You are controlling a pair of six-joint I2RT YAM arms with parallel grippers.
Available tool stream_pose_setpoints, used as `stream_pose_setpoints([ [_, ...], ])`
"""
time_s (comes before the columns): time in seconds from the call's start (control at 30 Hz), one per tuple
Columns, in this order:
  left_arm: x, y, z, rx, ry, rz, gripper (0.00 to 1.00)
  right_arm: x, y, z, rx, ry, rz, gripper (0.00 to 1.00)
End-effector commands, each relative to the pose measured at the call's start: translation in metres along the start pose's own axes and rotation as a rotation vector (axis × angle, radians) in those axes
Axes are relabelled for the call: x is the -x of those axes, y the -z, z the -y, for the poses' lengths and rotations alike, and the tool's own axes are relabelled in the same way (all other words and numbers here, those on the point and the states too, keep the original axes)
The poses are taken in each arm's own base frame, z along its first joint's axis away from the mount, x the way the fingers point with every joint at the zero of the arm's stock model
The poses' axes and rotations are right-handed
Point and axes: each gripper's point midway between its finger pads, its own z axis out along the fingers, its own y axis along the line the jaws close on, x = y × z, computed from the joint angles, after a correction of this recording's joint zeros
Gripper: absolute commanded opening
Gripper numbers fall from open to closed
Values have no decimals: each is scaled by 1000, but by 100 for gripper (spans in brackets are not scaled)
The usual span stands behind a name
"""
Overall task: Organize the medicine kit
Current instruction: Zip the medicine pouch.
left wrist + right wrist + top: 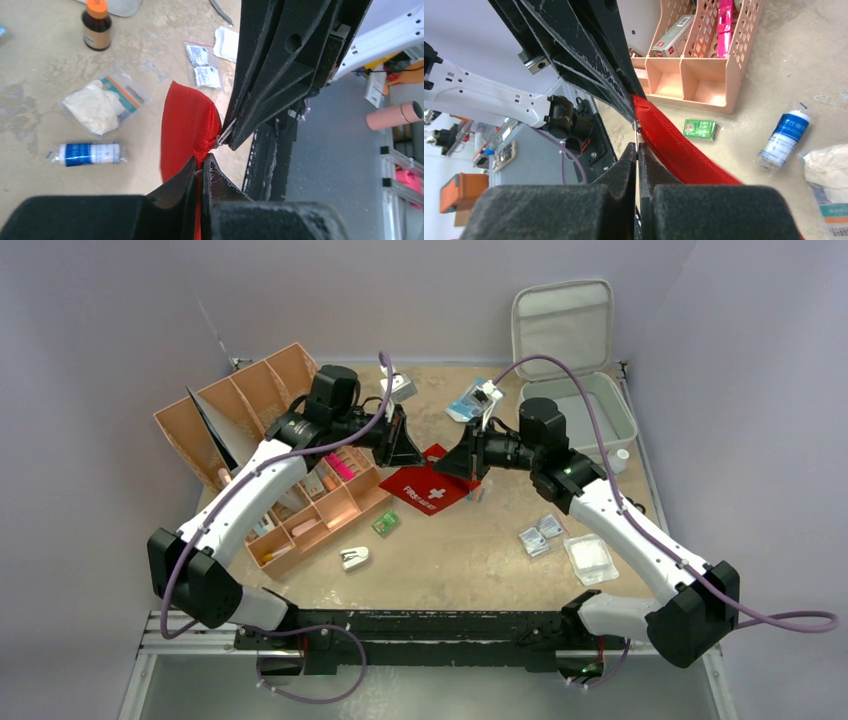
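The medicine kit, a light grey hard-shell case, stands open at the back right with its lid upright. A flat red "FIRST AID KIT" pouch hangs in the air above mid-table, held up by my grippers. My left gripper is shut on the pouch's red edge, as the left wrist view shows. My right gripper faces it, shut on the pouch's metal zipper pull, also seen in the right wrist view. Neither gripper is near the grey case.
Tan-orange divided trays with small items sit at the left, and another tray leans behind. Loose supplies lie around: a green box, a brown bottle, a gauze packet, a blue-white roll and clear packets.
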Motion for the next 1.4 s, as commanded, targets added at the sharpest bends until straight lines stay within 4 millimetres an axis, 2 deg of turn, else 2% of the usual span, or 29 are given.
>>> stream_pose_setpoints([
  [0.0, 29, 13, -10, 122, -114, 109, 0, -4, 2, 1, 0, -95, -18, 0],
  [0.3, 34, 23, -13, 191, -145, 149, 0, -3, 2, 4, -17, -206, -38, 0],
  [0.63, 69, 33, 19, 98, -84, 315, 0, -4, -8, 27, -72, -332, 54, 0],
  [0.77, 68, 30, 21, 72, -52, 334, 0, 3, -13, 36, -86, -389, 129, 0],
  [0.9, 68, 32, 22, 83, -44, 343, 0, -1, -13, 48, -140, -414, 149, 0],
  [1.07, 81, 41, 31, 84, -41, 402, 0, -4, -12, 61, -188, -456, 187, 0],
  [1.23, 91, 45, 32, 91, -34, 460, 0, 1, -16, 53, -133, -438, 173, 0],
  [1.37, 89, 45, 18, 153, -24, 484, 0, 7, -18, 38, -48, -415, 159, 0],
])
